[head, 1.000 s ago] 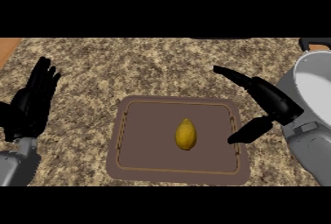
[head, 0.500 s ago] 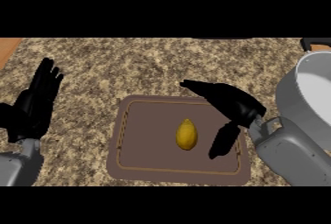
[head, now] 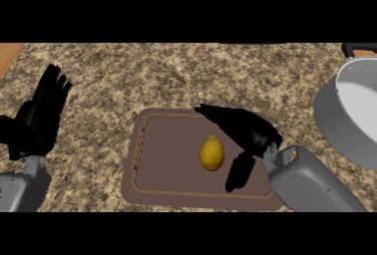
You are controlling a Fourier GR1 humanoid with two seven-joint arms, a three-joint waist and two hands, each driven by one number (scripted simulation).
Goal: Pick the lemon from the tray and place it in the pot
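A yellow lemon [head: 212, 153] lies near the middle of the brown tray [head: 162, 164] in the head view. My right hand [head: 247, 130] hovers over the tray just right of the lemon, open, with fingers stretched above and beyond the fruit and the thumb [head: 239, 172] hanging down at its right side; it holds nothing. The grey pot [head: 352, 117] stands at the right edge, partly cut off. My left hand [head: 38, 119] rests open at the left edge, fingers up.
The speckled stone counter [head: 184, 74] stretches behind and around the tray. A strip of wooden surface [head: 9, 52] shows at the top left corner. The pot's black handle [head: 359, 48] sticks out at the top right.
My right hand has travelled left from beside the pot to over the tray, closing in on the lemon. The lemon, tray and left hand have stayed put.
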